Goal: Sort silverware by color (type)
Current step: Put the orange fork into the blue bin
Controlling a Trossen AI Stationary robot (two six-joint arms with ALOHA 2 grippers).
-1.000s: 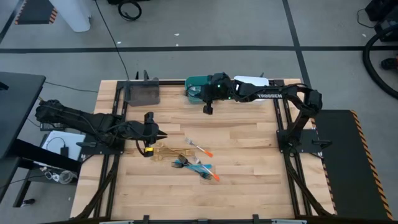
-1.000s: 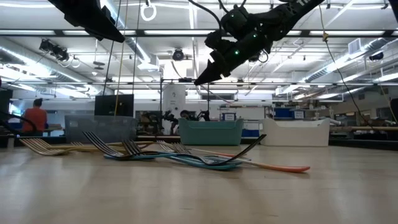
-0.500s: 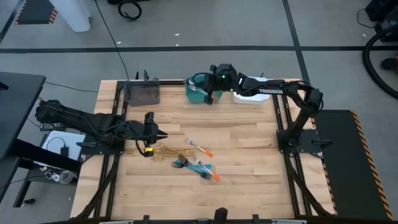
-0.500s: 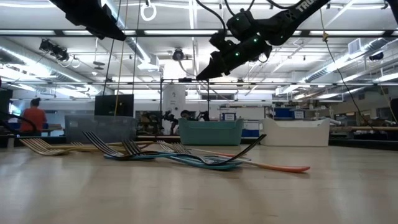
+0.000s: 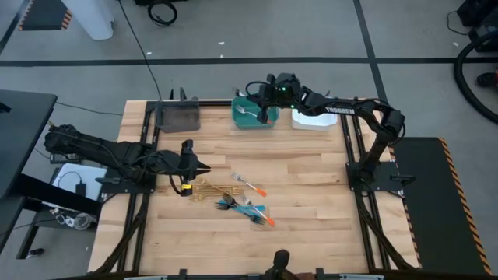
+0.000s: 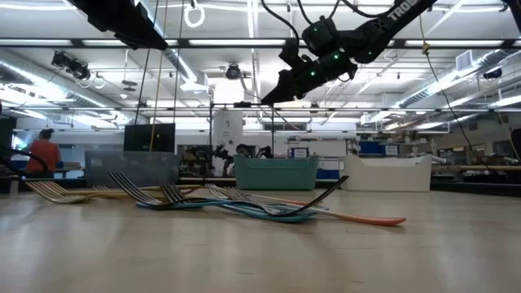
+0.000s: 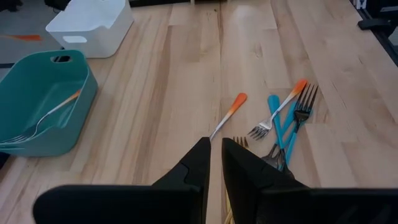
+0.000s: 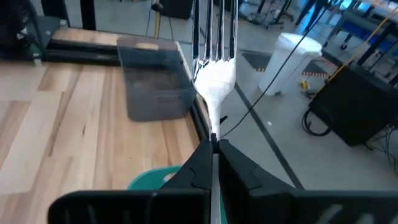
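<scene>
Right gripper (image 5: 263, 99) is up over the teal bin (image 5: 243, 120) at the table's far edge, jaws clamped on a silver fork (image 8: 212, 68). The fork's neck sits pinched right between the fingertips and the tines stick straight out past them; the handle is orange. In the low view the gripper hangs well above the bin, not inside it.

Teal bin already has one orange-handled fork (image 7: 45, 115) lying in it. Grey bin (image 5: 179, 117) sits toward the far-left corner, white bin (image 5: 315, 120) just beside the teal one on its right.

Left gripper (image 5: 201, 169) waits raised near the table's left edge, fingers almost together, gripping nothing; its tips are just short of the pile.

Rest of the silverware (image 5: 241, 198) is a loose pile mid-table: gold forks (image 5: 204, 189) nearest the left gripper, then blue-handled and orange-handled pieces overlapping, one orange-handled fork (image 7: 225, 115) lying slightly apart toward the bins.
</scene>
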